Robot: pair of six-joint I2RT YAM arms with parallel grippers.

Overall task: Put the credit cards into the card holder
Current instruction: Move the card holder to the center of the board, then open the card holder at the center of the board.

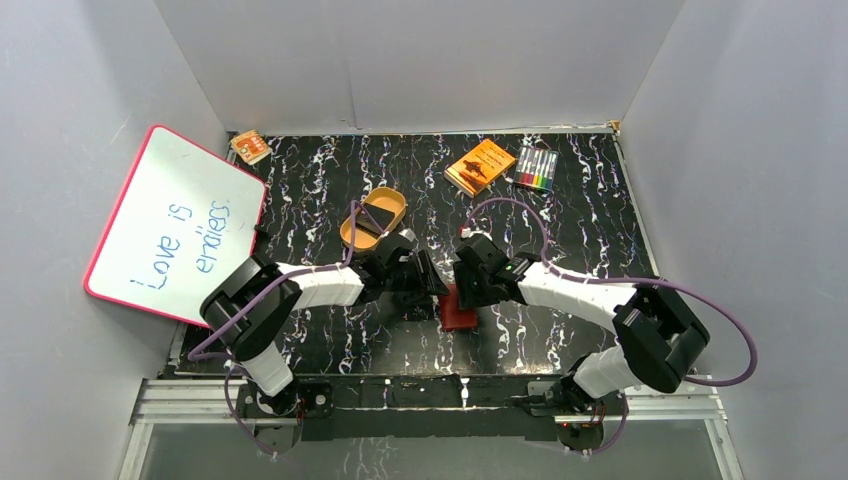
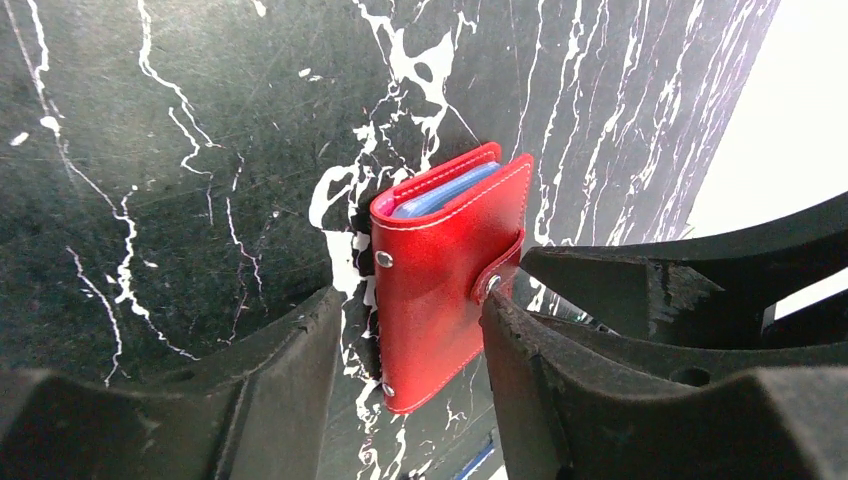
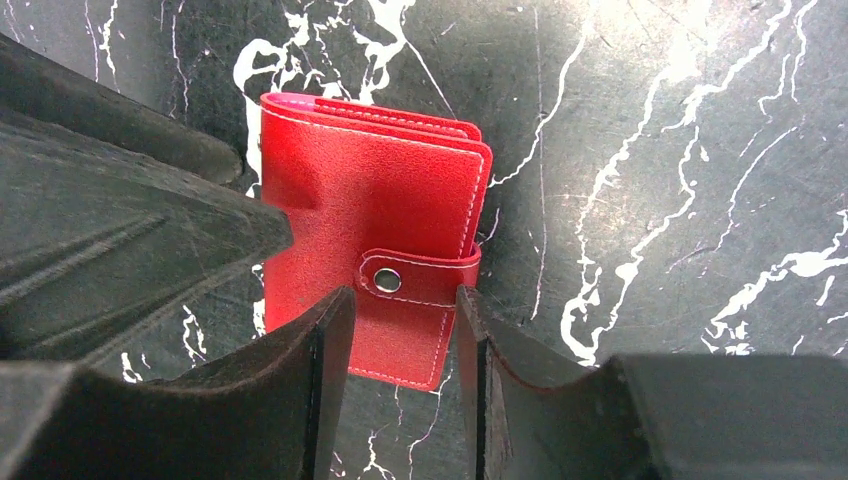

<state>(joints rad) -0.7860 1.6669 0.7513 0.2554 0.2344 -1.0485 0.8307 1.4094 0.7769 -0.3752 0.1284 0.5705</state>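
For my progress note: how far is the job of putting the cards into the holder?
Done: nothing visible. The holder is shut, its strap snapped. In hand: the left pincer and the right pincer straddle it; a firm grip is not clear. Left: open it, then bring what seems a dark card lying in the tray, and slide it in.

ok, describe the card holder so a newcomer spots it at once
On the black marbled table, look near the front centre, where the left gripper and right gripper meet. The card holder sits there: a folded wallet, bright red with white stitching and a snap strap, unlike the tan oval tray and orange box behind.
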